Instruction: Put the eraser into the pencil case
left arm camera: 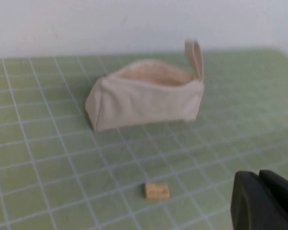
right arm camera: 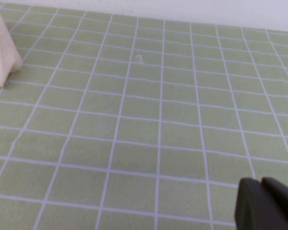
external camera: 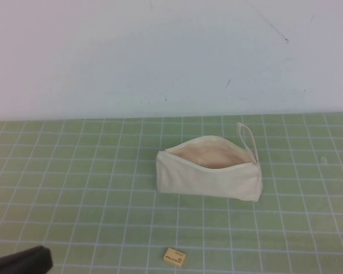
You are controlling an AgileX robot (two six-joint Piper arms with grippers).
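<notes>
The cream pencil case [external camera: 208, 174] lies on the green grid mat mid-table, its zipper open and beige lining showing, with its loop strap [external camera: 247, 137] at the right end. It also shows in the left wrist view [left arm camera: 144, 100], and one end of it in the right wrist view [right arm camera: 0, 48]. The small tan eraser [external camera: 174, 257] lies flat on the mat in front of the case, apart from it, and shows in the left wrist view [left arm camera: 157, 190]. My left gripper [external camera: 23, 262] is raised at the front left, shut and empty [left arm camera: 259, 179]. My right gripper [right arm camera: 260, 184] is shut and empty over bare mat, right of the case.
The green grid mat [external camera: 74, 188] covers the table up to a white wall [external camera: 160, 51] behind. A small speck [right arm camera: 140, 58] lies on the mat to the right of the case.
</notes>
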